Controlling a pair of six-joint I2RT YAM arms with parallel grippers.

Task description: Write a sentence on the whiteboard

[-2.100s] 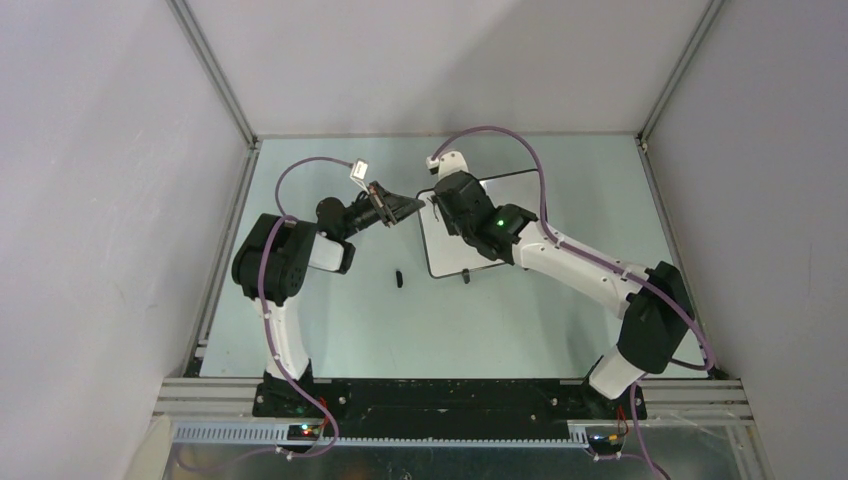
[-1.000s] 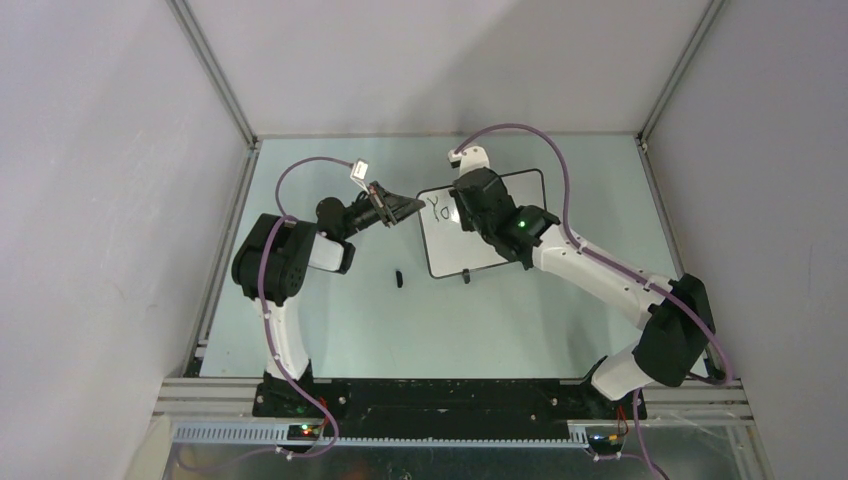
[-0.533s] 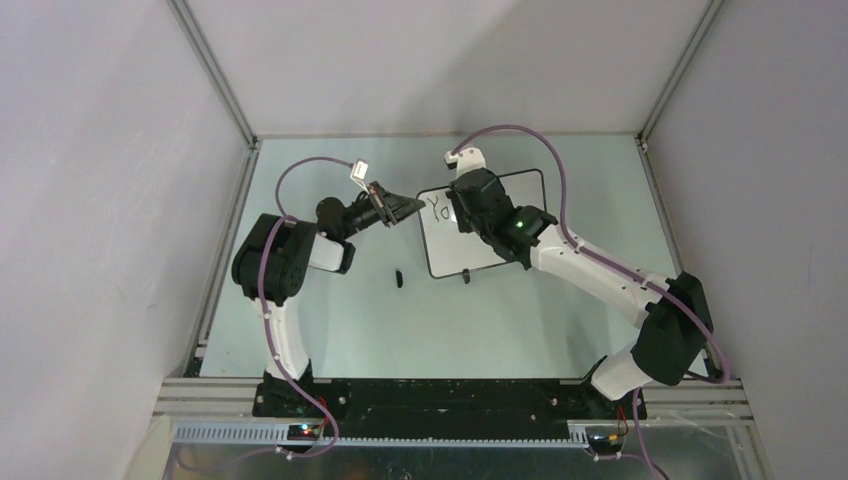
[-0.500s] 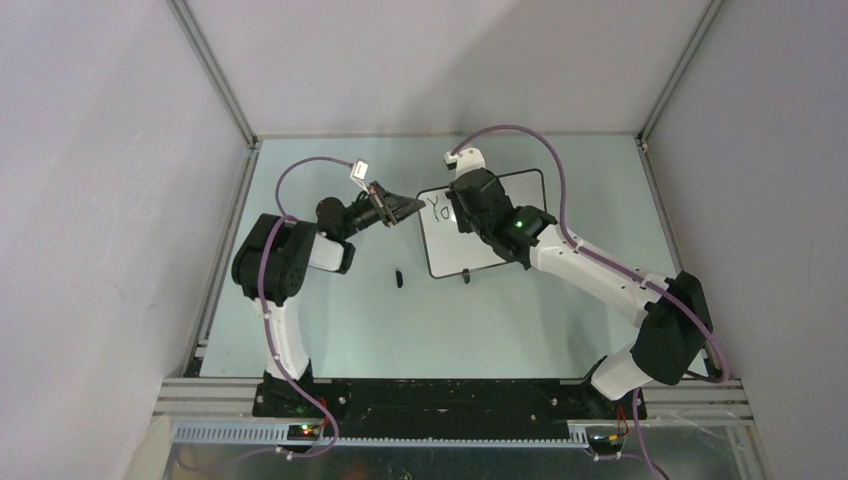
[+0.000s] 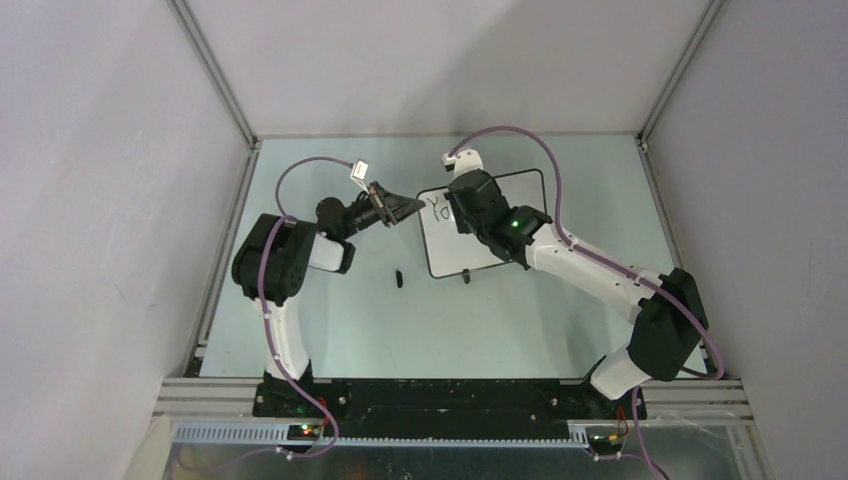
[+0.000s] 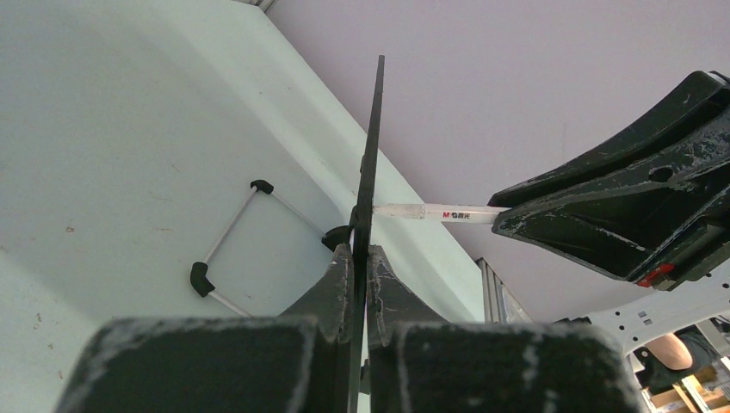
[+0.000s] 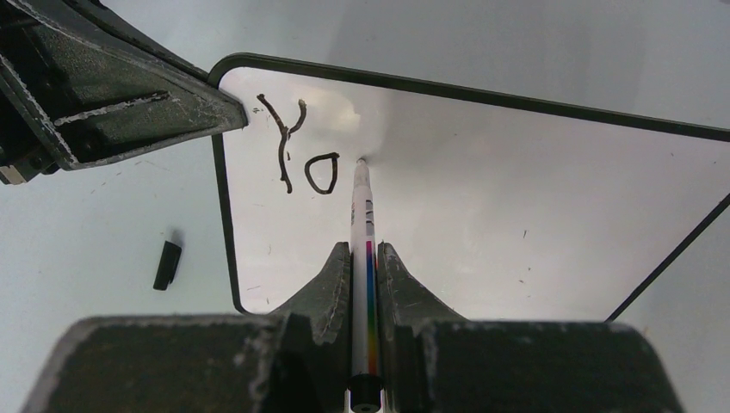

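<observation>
The whiteboard (image 5: 450, 252) stands tilted on the table, white with a thin black frame. My left gripper (image 5: 405, 208) is shut on its left edge; in the left wrist view the board (image 6: 372, 146) shows edge-on between my fingers (image 6: 360, 249). My right gripper (image 7: 365, 248) is shut on a white marker (image 7: 362, 215) with a rainbow stripe. The marker's tip touches the board just right of the letters. The sentence (image 7: 301, 159) reads only "Yo" at the board's upper left, also seen from above (image 5: 437, 208). The right gripper (image 5: 462, 203) hovers over the board's upper left.
A small black marker cap (image 5: 398, 277) lies on the table left of the board, also in the right wrist view (image 7: 167, 264). The board's wire foot (image 6: 228, 249) shows behind it. Grey enclosure walls stand around the pale green table (image 5: 330, 330).
The right gripper has moved rightward along the board's top, and the letters "Yo" have appeared there. In the last half second it has barely shifted. The left arm has not moved.
</observation>
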